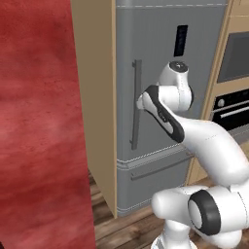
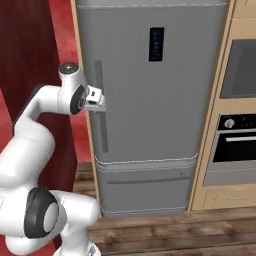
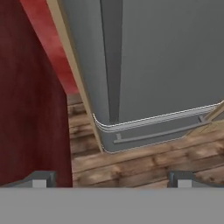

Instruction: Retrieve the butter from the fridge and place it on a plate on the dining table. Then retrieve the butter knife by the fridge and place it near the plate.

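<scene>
Red-walled kitchen: open claw (image 2: 101, 103) at fridge (image 2: 165, 110) handle (image 2: 101, 107).

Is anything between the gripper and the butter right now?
Yes. The fridge door is shut, so the butter, if inside, is behind it. The gripper is open at the long bar handle on the door's left side, nothing held. Nothing visible stands between gripper and handle.
</scene>
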Controlling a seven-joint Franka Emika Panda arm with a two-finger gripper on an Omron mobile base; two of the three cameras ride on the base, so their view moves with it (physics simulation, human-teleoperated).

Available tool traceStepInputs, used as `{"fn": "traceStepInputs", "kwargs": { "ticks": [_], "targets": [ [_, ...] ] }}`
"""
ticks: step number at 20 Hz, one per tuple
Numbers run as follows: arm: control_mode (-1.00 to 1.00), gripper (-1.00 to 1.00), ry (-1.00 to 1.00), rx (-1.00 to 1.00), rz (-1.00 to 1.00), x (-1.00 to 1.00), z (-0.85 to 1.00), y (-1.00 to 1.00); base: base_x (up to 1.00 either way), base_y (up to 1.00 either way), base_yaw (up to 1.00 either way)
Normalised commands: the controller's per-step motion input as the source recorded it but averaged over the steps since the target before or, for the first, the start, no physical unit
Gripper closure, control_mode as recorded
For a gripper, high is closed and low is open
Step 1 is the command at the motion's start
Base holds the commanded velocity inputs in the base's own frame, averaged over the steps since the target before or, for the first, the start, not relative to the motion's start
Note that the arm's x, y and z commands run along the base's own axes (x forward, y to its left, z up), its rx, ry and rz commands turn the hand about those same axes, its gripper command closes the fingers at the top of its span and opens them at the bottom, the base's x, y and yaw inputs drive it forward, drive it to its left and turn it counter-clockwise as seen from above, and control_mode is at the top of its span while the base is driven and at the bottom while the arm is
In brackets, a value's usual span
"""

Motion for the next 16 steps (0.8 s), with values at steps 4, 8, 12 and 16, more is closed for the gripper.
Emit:
{"fn": "traceStepInputs", "kwargs": {
  "ticks": [4, 8, 12, 16],
  "targets": [
    [-1.0, -1.0, -0.04, 0.0, 0.02, 0.8, -0.05, 0.03, 0.0, 0.0, 0.0],
    [-1.0, -1.0, -0.25, 0.0, 0.07, 0.41, -0.04, 0.0, 0.0, 0.0, 0.0],
    [-1.0, -1.0, -0.26, 0.0, 0.12, 0.51, -0.01, 0.0, 0.0, 0.0, 0.0],
    [-1.0, -1.0, -0.08, 0.0, 0.09, 0.55, 0.0, 0.0, 0.0, 0.0, 0.0]
  ]
}}
